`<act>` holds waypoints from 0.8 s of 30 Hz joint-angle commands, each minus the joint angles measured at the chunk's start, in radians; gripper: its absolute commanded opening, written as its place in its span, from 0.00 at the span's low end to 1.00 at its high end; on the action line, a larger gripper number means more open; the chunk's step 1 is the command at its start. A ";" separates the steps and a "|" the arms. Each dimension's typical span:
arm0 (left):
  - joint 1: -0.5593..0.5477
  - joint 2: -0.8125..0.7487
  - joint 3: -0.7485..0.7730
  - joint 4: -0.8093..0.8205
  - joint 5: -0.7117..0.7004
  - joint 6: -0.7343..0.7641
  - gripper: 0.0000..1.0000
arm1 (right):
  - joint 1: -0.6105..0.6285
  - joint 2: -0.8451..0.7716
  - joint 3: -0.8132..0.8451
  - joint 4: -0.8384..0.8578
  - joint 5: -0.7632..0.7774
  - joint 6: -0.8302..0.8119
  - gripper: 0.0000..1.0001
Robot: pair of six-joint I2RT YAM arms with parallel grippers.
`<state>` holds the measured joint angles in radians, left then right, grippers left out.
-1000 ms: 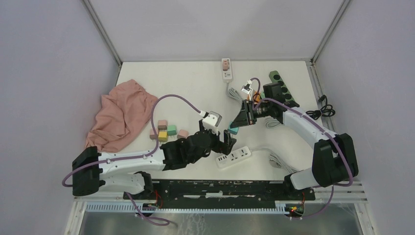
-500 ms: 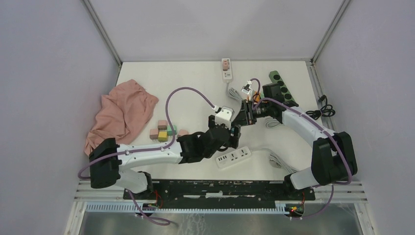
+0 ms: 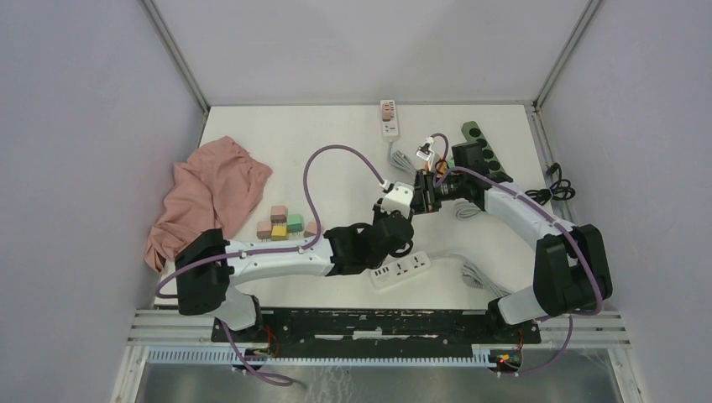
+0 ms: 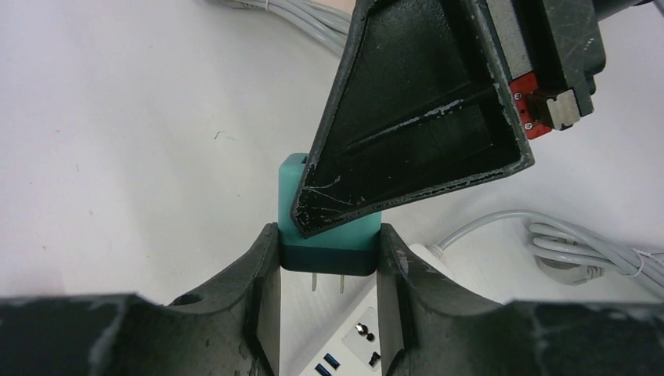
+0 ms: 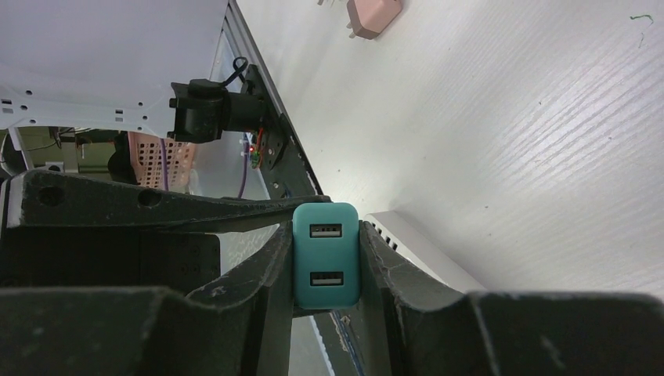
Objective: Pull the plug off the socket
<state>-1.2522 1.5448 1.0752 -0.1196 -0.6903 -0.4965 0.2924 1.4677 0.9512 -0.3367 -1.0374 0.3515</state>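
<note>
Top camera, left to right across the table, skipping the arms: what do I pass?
From the left: pink cloth → coloured blocks → white power strip → green power strip → black cable. The far white strip overlaps the near one, so it is left out.

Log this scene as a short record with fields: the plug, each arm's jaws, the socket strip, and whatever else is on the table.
held item: teal plug, prongs bare, lifted clear of any socket
left jaws: shut on the teal plug near its prongs
right jaws: shut on the teal plug at its port end
socket strip: white power strip, flat on the table below the teal plug
other: pink cloth, coloured blocks
</note>
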 commanded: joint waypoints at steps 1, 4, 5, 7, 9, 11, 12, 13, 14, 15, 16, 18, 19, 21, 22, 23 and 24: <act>0.007 -0.010 0.013 0.014 -0.034 0.058 0.07 | 0.003 -0.003 0.010 0.018 -0.047 0.010 0.11; 0.007 -0.033 -0.018 0.036 -0.019 0.065 0.03 | 0.002 -0.006 0.021 -0.003 -0.049 -0.012 0.30; 0.007 -0.045 -0.033 0.048 -0.013 0.064 0.03 | 0.001 -0.008 0.024 -0.011 -0.049 -0.025 0.36; 0.007 -0.069 -0.066 0.075 0.005 0.064 0.03 | 0.002 -0.014 0.032 -0.027 -0.048 -0.051 0.46; 0.008 -0.093 -0.093 0.089 0.013 0.061 0.03 | 0.002 -0.020 0.039 -0.040 -0.036 -0.070 0.54; 0.008 -0.121 -0.119 0.096 0.014 0.055 0.03 | 0.001 -0.024 0.045 -0.052 -0.029 -0.087 0.59; 0.008 -0.131 -0.135 0.095 0.012 0.050 0.03 | 0.002 -0.024 0.050 -0.062 -0.027 -0.098 0.61; 0.009 -0.141 -0.147 0.095 0.011 0.047 0.03 | 0.001 -0.023 0.057 -0.072 -0.026 -0.108 0.63; 0.010 -0.150 -0.162 0.094 0.008 0.043 0.03 | 0.002 -0.025 0.062 -0.087 -0.022 -0.121 0.65; 0.011 -0.160 -0.177 0.095 0.006 0.039 0.03 | 0.002 -0.024 0.070 -0.100 -0.019 -0.137 0.66; 0.012 -0.168 -0.191 0.095 0.005 0.035 0.03 | 0.002 -0.026 0.075 -0.112 -0.014 -0.147 0.69; 0.018 -0.183 -0.221 0.095 0.003 0.022 0.03 | 0.001 -0.033 0.085 -0.130 -0.009 -0.170 0.73; 0.025 -0.189 -0.237 0.092 0.003 0.013 0.03 | -0.001 -0.036 0.086 -0.134 -0.006 -0.179 0.77; 0.035 -0.204 -0.263 0.088 0.004 -0.003 0.03 | -0.004 -0.042 0.089 -0.143 -0.001 -0.191 0.99; 0.040 -0.211 -0.276 0.086 0.005 -0.010 0.03 | -0.006 -0.045 0.091 -0.153 0.005 -0.199 0.99; 0.050 -0.217 -0.288 0.085 0.005 -0.018 0.03 | -0.006 -0.047 0.095 -0.161 0.009 -0.210 1.00; 0.060 -0.223 -0.300 0.083 0.008 -0.025 0.03 | -0.006 -0.050 0.098 -0.169 0.014 -0.218 1.00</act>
<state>-1.2213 1.3685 0.8082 -0.0731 -0.6704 -0.4744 0.2920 1.4616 0.9985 -0.4728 -1.0332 0.1932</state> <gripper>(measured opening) 0.448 0.990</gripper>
